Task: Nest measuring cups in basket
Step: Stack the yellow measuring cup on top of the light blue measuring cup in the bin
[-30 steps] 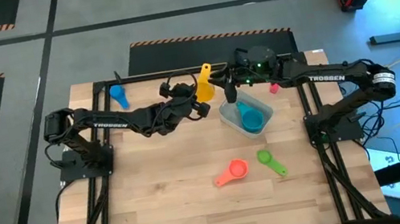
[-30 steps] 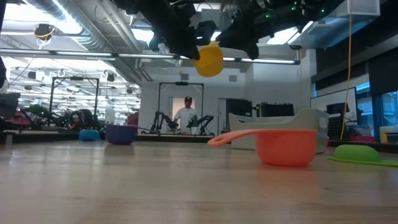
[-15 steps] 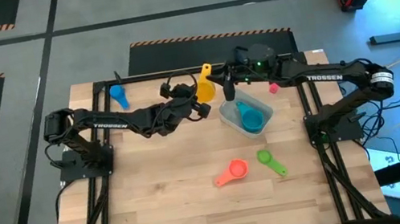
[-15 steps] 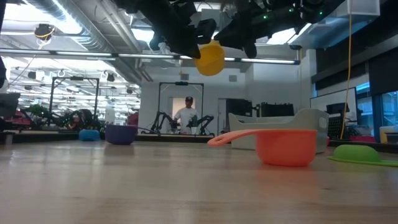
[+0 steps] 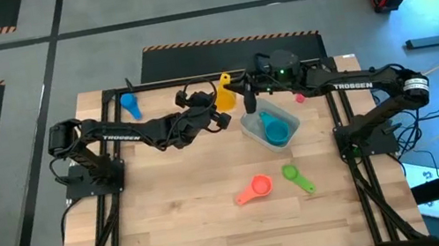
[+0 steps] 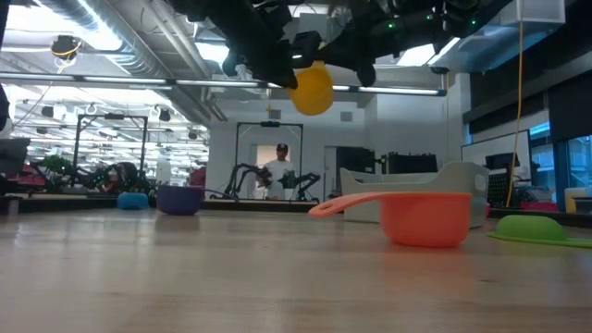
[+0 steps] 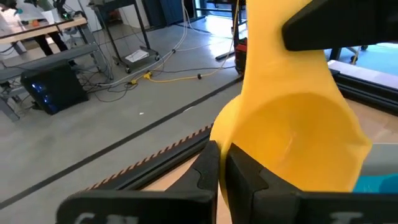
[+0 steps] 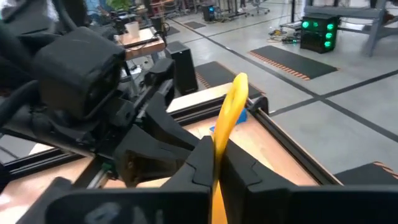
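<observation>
Nearest us on the wooden desk (image 5: 180,210) lie an orange plastic measuring cup (image 5: 255,189) and a green plastic one (image 5: 297,178). Beyond them sits the pale translucent rectangular basket (image 5: 252,129), holding a teal cup. Farther back, above the desk, we see the yellow plastic measuring cup (image 5: 224,93) gripped from both sides — the left end effector (image 5: 219,108) clamps its bowl, the right end effector (image 5: 248,100) pinches its flat handle. A blue cup (image 5: 131,108) and a purple cup (image 6: 180,199) rest at the far edge.
</observation>
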`<state>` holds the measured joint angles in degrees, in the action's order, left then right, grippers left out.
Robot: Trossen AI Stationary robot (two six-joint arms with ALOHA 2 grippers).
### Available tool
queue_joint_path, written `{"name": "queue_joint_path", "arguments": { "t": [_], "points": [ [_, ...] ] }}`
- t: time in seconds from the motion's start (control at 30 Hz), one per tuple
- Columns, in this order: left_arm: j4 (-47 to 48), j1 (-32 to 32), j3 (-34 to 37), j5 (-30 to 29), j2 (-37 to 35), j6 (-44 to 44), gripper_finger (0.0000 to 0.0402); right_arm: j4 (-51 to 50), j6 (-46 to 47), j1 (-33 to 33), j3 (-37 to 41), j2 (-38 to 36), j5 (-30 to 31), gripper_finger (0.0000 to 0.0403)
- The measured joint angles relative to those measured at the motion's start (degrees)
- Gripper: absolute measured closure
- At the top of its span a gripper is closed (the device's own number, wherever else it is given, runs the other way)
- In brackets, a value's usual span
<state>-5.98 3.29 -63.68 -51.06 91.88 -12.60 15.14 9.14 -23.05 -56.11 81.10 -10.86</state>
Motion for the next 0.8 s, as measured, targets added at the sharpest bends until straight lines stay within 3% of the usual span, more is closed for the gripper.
{"name": "queue_joint_path", "arguments": {
  "t": [0.4, 0.63, 0.8],
  "points": [
    [-0.46, 0.22, -0.01, 1.78, 0.00, -0.77, 0.0322, -2.41, -2.37, -0.60, 0.01, -0.38, -1.44, 0.0394],
    [-0.33, 0.24, 0.00, 5.86, 0.00, -0.76, 0.0294, -13.35, -3.32, -4.08, 0.01, -5.49, -2.22, 0.0394],
    [-0.26, 0.24, 0.00, 12.20, 0.00, -0.48, 0.0295, -25.04, -3.41, -8.08, 0.01, -10.76, -9.34, 0.0394]
  ]
}}
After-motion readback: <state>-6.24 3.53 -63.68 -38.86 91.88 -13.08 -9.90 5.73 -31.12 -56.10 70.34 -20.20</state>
